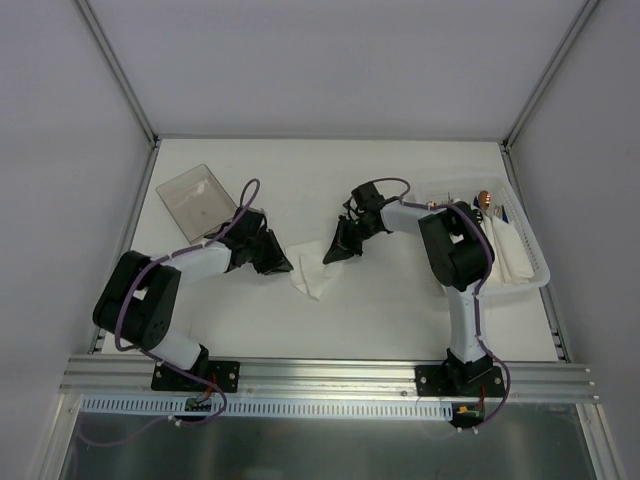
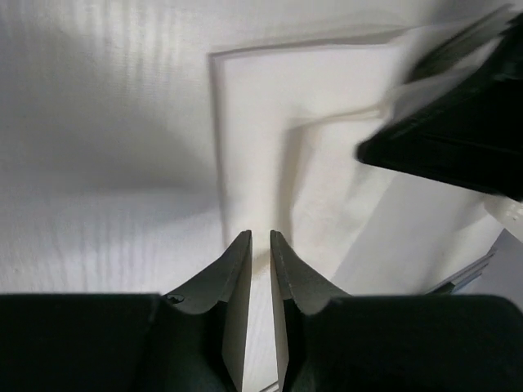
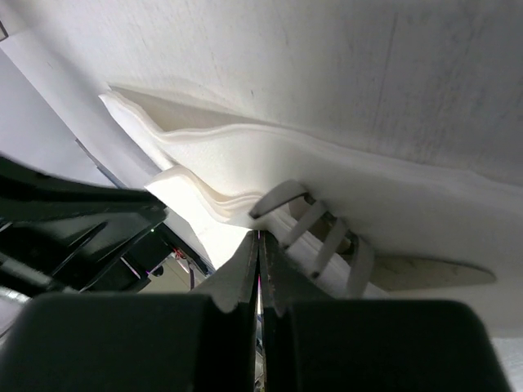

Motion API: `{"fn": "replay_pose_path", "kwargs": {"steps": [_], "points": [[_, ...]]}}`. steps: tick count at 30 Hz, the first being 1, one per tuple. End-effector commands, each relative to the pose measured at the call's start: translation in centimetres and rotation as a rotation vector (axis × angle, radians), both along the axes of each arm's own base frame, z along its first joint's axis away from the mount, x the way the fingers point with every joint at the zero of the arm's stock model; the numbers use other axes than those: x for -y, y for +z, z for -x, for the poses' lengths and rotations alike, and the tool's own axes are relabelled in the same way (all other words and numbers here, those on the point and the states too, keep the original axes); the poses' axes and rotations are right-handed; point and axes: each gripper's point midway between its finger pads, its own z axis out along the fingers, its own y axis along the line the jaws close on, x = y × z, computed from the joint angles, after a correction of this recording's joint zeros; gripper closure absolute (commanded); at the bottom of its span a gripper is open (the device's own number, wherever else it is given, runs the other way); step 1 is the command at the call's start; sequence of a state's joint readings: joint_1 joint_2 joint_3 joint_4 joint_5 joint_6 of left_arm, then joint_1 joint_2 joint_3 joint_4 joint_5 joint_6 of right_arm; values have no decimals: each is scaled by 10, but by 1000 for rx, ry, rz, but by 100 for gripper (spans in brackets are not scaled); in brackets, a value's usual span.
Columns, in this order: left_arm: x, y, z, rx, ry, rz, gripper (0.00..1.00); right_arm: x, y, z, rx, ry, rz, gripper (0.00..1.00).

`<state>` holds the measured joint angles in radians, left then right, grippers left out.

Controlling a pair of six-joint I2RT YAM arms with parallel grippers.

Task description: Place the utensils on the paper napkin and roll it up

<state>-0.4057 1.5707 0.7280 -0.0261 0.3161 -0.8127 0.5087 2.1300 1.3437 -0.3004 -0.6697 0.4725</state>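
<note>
1. Right gripper point(image 3: 259, 245): jaws pressed together, tip down beside the slim silver-grey metal utensils point(image 3: 323, 238), probably to pin them for rolling.
2. Left gripper point(image 2: 260, 243): narrow gap at the edge of the thin white paper napkin point(image 2: 261, 122). Cannot tell if it pinches the paper.
3. Napkin lies rumpled at frame centre in the top view.

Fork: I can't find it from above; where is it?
In the right wrist view, the fork lies on the paper napkin, tines beside the right gripper.
</note>
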Motion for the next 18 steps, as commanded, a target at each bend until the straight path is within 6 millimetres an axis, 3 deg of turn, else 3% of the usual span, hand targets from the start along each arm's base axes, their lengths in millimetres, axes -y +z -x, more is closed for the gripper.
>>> {"fn": "replay_pose_path", "kwargs": {"steps": [1, 6, 9, 18], "points": [[6, 53, -10, 217, -49, 1, 84, 25, -28, 8, -27, 7, 152, 100], [28, 78, -10, 269, -95, 45, 81, 19, -29, 4, -26, -5, 151, 100], [41, 69, -6, 225, -106, 48, 81, 18, -31, 4, -39, -21, 154, 100], [62, 12, 4, 60, -112, -12, 82, 11, -34, 4, -52, -45, 142, 100]]}}
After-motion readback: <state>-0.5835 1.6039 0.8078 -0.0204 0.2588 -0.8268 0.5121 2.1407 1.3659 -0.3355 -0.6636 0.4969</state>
